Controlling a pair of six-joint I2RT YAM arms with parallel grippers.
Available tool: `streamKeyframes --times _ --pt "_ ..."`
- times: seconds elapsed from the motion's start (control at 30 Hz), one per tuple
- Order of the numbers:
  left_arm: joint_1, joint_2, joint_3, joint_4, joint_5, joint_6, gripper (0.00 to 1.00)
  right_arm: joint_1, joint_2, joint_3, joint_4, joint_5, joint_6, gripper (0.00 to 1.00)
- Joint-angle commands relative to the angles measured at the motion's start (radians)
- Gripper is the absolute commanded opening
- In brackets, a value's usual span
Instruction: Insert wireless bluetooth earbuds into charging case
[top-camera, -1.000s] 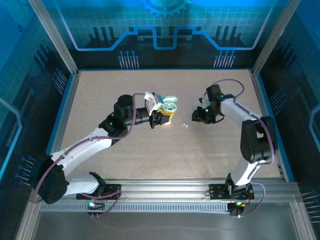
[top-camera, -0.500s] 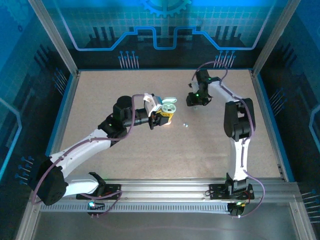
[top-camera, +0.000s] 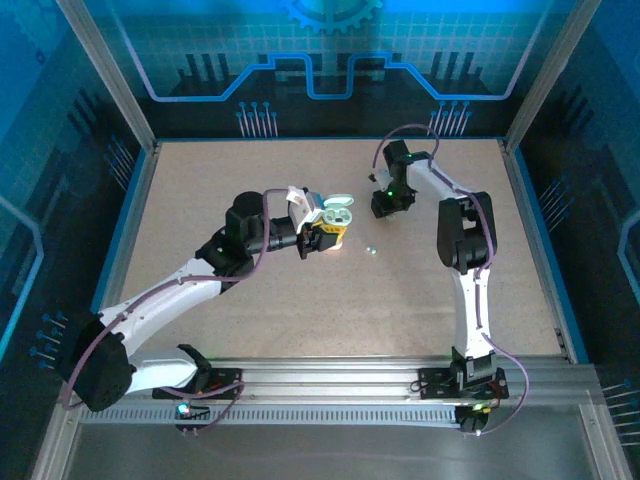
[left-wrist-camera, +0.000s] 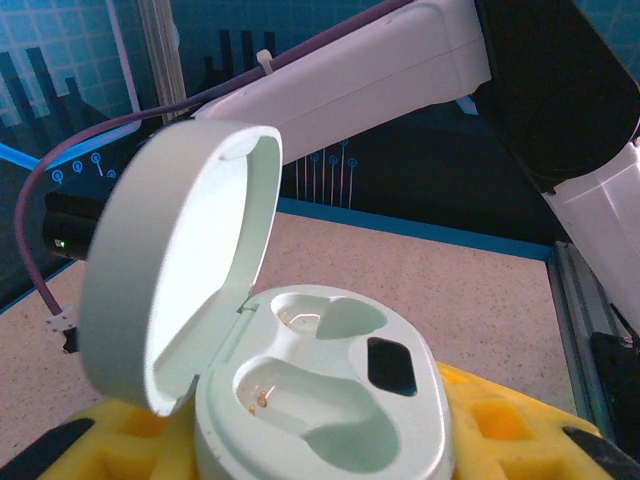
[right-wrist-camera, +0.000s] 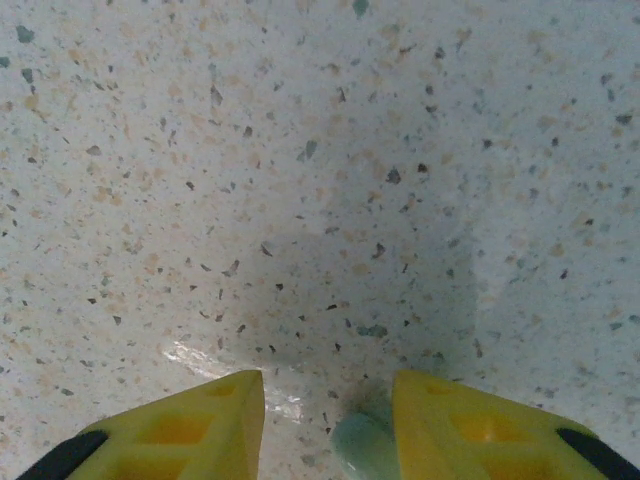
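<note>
A speckled beige desk (top-camera: 250, 320) sits inside a blue-lit enclosure of printed panels (top-camera: 320, 50), and your two arms reach toward its far half. Your left hand (top-camera: 328, 234) is closed on the base of the charging case (left-wrist-camera: 320, 410), with a yellow finger (left-wrist-camera: 500, 425) pressed to either side. The lid (left-wrist-camera: 180, 290) is swung open and stands tilted on its hinge. Inside the case, the two moulded wells (left-wrist-camera: 285, 385) lie bare, with gold contact pins glinting in them. A dark oval window (left-wrist-camera: 392, 365) sits just beside one well.

To the right of the case, and well apart from it, your right hand (right-wrist-camera: 325, 392) points down at the desk with its fingers partly spread, clamped on nothing. A pale green earbud (right-wrist-camera: 362, 442) sits in the gap. It touches the inner face of the finger on the right of the wrist view and is clear of the other finger. It rests on the desk.

From overhead, a glossy speck (top-camera: 370, 250) lies on the desk just right of the case and a little nearer the arm bases. It is too small to identify.
</note>
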Motion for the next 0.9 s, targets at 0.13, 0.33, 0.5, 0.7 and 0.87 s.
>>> streamKeyframes --times 0.13,0.33,0.5,0.7,0.87 --pt "-0.003 -0.019 0.010 0.002 0.031 -0.009 0.27 0.009 0.052 0.037 -0.085 0.027 -0.077 0.37" --pt "-0.004 -0.016 0.012 0.000 0.033 -0.011 0.27 0.008 0.042 0.042 -0.133 0.012 -0.093 0.35" --pt "-0.004 -0.014 0.012 0.003 0.034 -0.014 0.27 0.007 0.013 0.038 -0.154 0.017 -0.073 0.31" --pt "-0.003 -0.012 0.010 0.009 0.039 -0.020 0.27 0.009 0.011 0.041 -0.188 0.035 -0.046 0.28" --pt "-0.003 -0.014 0.007 0.010 0.041 -0.021 0.27 0.009 0.021 0.050 -0.210 0.035 -0.031 0.33"
